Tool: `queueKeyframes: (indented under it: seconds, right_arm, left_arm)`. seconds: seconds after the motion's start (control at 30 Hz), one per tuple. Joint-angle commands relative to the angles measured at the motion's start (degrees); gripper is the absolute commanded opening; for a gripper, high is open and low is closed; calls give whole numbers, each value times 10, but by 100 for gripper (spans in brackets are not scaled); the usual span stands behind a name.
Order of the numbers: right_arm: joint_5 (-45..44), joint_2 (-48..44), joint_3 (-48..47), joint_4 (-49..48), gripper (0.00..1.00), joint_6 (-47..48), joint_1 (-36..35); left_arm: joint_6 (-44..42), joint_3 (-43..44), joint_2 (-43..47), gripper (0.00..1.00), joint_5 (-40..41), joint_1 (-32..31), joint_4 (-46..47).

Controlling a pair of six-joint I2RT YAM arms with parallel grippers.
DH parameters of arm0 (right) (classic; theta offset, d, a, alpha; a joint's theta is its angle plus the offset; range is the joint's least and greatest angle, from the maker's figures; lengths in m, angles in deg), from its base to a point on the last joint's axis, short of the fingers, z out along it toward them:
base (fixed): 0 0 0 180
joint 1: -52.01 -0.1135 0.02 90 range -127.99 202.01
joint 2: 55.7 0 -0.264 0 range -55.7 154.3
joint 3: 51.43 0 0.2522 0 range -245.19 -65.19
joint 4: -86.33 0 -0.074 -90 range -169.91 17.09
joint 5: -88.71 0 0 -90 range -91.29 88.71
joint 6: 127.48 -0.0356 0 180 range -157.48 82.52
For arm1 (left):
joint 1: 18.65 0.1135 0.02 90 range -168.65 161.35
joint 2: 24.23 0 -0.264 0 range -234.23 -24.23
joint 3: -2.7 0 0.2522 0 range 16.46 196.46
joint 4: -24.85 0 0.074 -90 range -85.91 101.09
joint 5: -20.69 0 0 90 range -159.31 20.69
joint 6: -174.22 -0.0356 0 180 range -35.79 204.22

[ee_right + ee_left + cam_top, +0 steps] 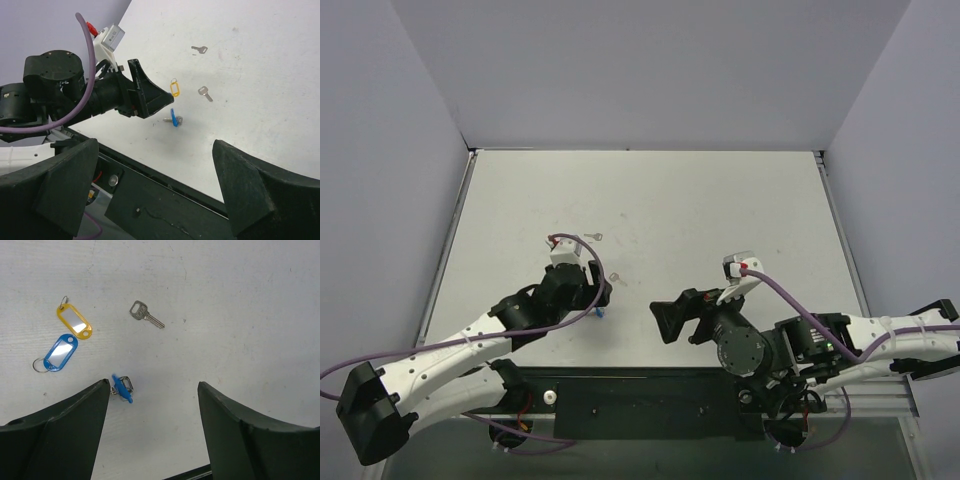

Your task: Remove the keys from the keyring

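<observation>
A blue tag standing on edge with a small silver key (122, 388) lies on the white table just off the tip of my left gripper's (152, 390) left finger (95, 405); nothing is between the open jaws. Farther off lie a yellow tag (74, 321) and a flat blue tag (60, 352), each with a small metal ring, and a loose silver key (146, 315). The right wrist view shows the blue tag with key (174, 118), the yellow tag (174, 89) and two loose keys (204, 93) (199, 49). My right gripper (155, 145) is open and holds nothing, hovering over the table's near edge.
A black mounting rail (640, 400) runs along the near edge between the arm bases. From above, my left gripper (600, 293) and right gripper (662, 320) sit close together near the table's front middle. Grey walls (650, 70) enclose the table on three sides.
</observation>
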Motion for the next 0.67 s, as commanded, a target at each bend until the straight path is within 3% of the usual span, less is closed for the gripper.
queueKeyframes:
  seconds: [0.0,0.03,0.63]
  right_arm:
    - [-64,4,9,28,96,-25,5]
    - [-76,3,15,29,100,-30,5]
    - [-118,-16,48,44,100,-21,24]
  left_arm:
    - [-1,11,10,82,2,5,-8]
    - [-4,10,13,82,2,6,-8]
    - [-51,16,79,82,2,6,-45]
